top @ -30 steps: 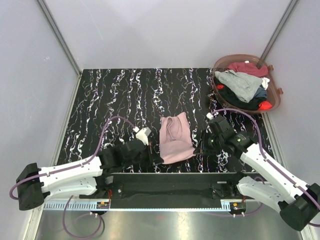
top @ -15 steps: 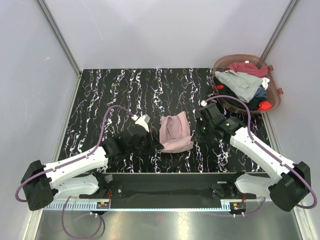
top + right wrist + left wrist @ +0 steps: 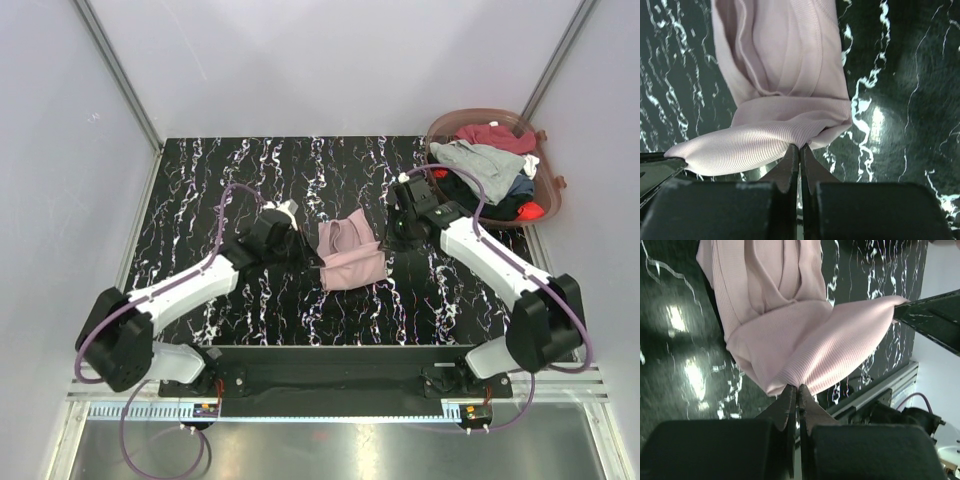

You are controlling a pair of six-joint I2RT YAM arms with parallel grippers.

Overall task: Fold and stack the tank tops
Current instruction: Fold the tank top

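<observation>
Both the left gripper (image 3: 797, 387) and the right gripper (image 3: 800, 146) are pinched shut on a hem corner of the pink tank top (image 3: 348, 258) stretched between them, so the fold should go best if both carry level and together, ahead over the straps.

A black table top veined with white marbling (image 3: 200, 190) is carrying a dusty pink ribbed tank top (image 3: 350, 258), lying bunched near its middle with the near edge lifted, while a round brownish translucent plastic basket (image 3: 478, 112) is sitting at its far right corner.
</observation>
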